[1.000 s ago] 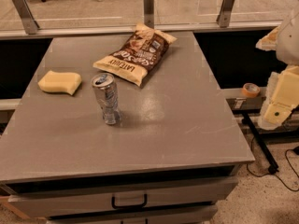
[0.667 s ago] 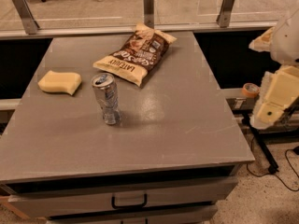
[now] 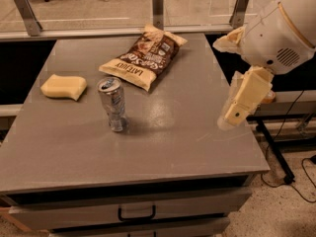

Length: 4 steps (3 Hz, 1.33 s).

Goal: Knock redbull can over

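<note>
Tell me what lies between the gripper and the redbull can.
Only bare grey tabletop, in the camera view. The gripper hangs at the table's right edge; the redbull can stands upright. The chip bag lies farther back.

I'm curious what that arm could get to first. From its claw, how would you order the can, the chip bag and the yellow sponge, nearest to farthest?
The gripper hangs over the right edge of the table.
1. Chip bag, back middle, and can, left of centre: too close to call.
2. Sponge, far left: plainly farthest.
</note>
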Motion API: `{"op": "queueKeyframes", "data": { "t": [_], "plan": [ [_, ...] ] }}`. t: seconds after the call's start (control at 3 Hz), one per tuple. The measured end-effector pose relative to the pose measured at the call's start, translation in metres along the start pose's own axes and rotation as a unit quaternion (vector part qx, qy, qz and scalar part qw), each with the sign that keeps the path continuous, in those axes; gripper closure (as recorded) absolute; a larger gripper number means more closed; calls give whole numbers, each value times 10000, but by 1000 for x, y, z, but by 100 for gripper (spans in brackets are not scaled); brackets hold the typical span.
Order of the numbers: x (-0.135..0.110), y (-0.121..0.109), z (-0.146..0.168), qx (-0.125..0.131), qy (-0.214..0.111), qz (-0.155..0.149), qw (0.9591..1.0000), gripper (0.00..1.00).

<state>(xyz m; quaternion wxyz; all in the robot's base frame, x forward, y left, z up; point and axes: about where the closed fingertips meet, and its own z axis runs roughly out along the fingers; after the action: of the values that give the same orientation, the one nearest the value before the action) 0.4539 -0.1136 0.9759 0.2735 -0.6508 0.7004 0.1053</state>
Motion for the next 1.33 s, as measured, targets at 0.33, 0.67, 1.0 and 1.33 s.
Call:
{"op": "queueKeyframes", "data": {
  "t": [0.33, 0.67, 1.0, 1.33],
  "plan": [
    [1, 8, 17, -146, -250, 45, 9996, 0],
    [-11, 21, 46, -367, -872, 42, 9955, 0],
    [-37, 35, 82, -618, -1566, 15, 9857, 0],
    [-65, 31, 121, -701, -2101, -21, 9752, 0]
  ]
}}
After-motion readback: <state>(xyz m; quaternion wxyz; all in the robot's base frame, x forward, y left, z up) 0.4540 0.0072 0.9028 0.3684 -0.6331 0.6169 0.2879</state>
